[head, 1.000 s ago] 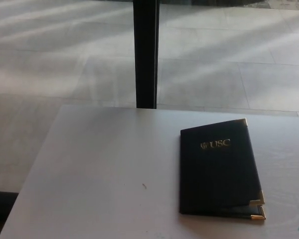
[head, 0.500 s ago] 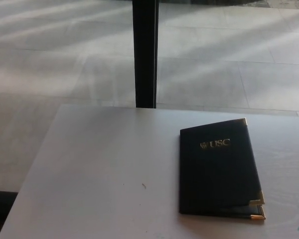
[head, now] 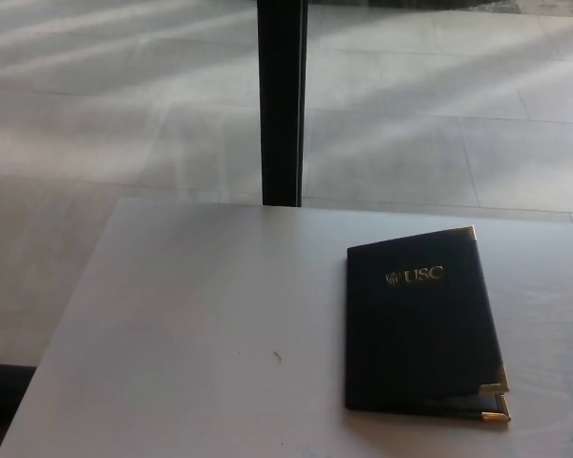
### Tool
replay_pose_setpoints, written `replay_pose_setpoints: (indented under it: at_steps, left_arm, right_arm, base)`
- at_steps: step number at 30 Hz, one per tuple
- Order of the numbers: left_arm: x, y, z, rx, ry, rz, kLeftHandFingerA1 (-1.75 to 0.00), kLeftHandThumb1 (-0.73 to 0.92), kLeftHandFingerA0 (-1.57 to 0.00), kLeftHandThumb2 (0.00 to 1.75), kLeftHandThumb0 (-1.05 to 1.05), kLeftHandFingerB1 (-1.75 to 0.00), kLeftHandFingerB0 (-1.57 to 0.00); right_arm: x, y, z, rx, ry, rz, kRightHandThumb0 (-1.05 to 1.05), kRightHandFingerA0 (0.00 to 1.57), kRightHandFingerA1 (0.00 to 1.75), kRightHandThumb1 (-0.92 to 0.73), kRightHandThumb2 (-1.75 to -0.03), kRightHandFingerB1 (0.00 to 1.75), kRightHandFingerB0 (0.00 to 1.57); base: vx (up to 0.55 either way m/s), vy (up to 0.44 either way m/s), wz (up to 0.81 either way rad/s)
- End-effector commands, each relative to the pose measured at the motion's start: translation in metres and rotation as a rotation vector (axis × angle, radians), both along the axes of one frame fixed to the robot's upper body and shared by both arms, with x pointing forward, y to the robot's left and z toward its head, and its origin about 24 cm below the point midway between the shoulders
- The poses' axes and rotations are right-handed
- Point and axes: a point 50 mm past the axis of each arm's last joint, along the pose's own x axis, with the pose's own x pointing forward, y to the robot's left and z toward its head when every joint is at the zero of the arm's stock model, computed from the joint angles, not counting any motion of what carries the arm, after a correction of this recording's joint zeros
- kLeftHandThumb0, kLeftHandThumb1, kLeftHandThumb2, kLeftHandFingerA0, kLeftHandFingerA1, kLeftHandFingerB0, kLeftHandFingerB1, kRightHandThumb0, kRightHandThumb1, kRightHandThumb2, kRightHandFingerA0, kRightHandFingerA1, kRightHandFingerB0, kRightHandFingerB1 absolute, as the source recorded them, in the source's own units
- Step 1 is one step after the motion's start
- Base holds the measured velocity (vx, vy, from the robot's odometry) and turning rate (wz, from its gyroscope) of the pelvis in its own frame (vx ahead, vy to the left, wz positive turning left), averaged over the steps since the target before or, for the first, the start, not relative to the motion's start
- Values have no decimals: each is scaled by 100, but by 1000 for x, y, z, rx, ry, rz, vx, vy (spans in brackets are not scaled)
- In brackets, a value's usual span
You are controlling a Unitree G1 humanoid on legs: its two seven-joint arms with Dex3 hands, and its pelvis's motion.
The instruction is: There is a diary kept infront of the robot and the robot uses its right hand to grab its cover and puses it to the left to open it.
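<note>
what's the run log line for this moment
diary: closed, flat on white table | cover: untouched | left hand: not in view | right hand: not in view | step: grab not begun

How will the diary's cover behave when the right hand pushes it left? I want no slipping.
The diary lies flat and closed on the table. Its cover looks stiff, with gold corner caps, so it should swing as one board. The near right corner already gapes slightly, which may help a finger get under. The smooth tabletop may let the whole diary slide.
</note>
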Motion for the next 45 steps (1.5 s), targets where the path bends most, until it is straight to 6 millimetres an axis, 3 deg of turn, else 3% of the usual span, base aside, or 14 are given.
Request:
replay_pose_setpoints:
  at_steps: [1, 9, 13, 14, 15, 16, 19, 20, 24, 25, 29, 36, 37, 45]
  left_arm:
    - [-1, 7, 5, 10, 5, 20, -83, 92, -17, 93, -65, -57, -11]
    - [0, 5, 7, 12, -10, 17, -89, 92, -16, 93, -65, -61, -10]
    - [0, 5, 8, 10, -12, 19, -72, 86, -23, 116, -67, -58, -10]
    - [1, 5, 7, 7, -16, 20, -75, 92, -20, 92, -66, -57, -10]
    - [2, 5, 8, 3, -18, 27, -73, 86, -24, 115, -67, -59, -12]
    - [2, 5, 8, 5, -19, 25, -83, 92, -16, 94, -64, -57, -10]
    - [2, 5, 8, 10, -27, 13, -82, 92, -15, 94, -66, -57, -9]
    - [4, 5, 9, 10, -30, 13, -69, 87, -18, 116, -67, -57, -8]
    - [4, 6, 9, 16, -4, 10, -82, 92, -19, 94, -65, -58, -11]
    - [4, 6, 9, 10, -22, 12, -71, 87, -21, 116, -66, -58, -10]
    - [5, 6, 9, 9, -21, 15, -85, 92, -17, 94, -66, -59, -11]
    - [7, 5, 10, 15, -18, 12, -72, 88, -22, 116, -67, -58, -11]
    - [8, 5, 10, 17, -14, 14, -85, 92, -17, 95, -65, -58, -11]
    - [11, 5, 13, 19, -31, 13, -81, 92, -16, 94, -64, -56, -9]
  right_arm:
    - [0, 7, -8, 2, 46, -5, -76, 42, 53, -91, -71, 43, 30]
    - [10, 29, -25, 37, 93, 36, -71, 35, 50, -92, -74, 40, 22]
    - [12, 38, -32, 60, 103, 50, -72, 31, 47, -92, -72, 39, 22]
    - [12, 39, -34, 62, 105, 52, -73, 31, 47, -92, -72, 40, 22]
    - [13, 41, -35, 65, 114, 53, -72, 32, 47, -92, -71, 39, 22]
    - [13, 43, -37, 59, 119, 57, -71, 32, 48, -92, -73, 40, 23]
    - [15, 50, -42, 40, 146, 65, -74, 35, 49, -92, -71, 40, 24]
    - [17, 52, -42, 38, 150, 71, -75, 35, 48, -92, -71, 40, 24]
    - [16, 59, -50, 42, 171, 83, -76, 36, 52, -92, -71, 42, 26]
    - [15, 63, -53, 44, 184, 87, -76, 39, 54, -91, -71, 42, 27]
    - [15, 69, -59, 28, 200, 107, -76, 40, 54, -92, -71, 42, 29]
    - [17, 88, -66, 17, 215, 152, -77, 40, 54, -92, -70, 44, 30]
    - [17, 92, -68, 11, 218, 164, -78, 41, 55, -92, -70, 44, 30]
    - [19, 114, -70, -39, 217, 245, -80, 42, 52, -92, -70, 44, 32]
  base:
    - [0, 0, 0]
    - [0, 0, 0]
    - [0, 0, 0]
    - [0, 0, 0]
    - [0, 0, 0]
    - [0, 0, 0]
    - [0, 0, 0]
    - [0, 0, 0]
    - [0, 0, 0]
    - [0, 0, 0]
    - [0, 0, 0]
    - [0, 0, 0]
    - [0, 0, 0]
    - [0, 0, 0]
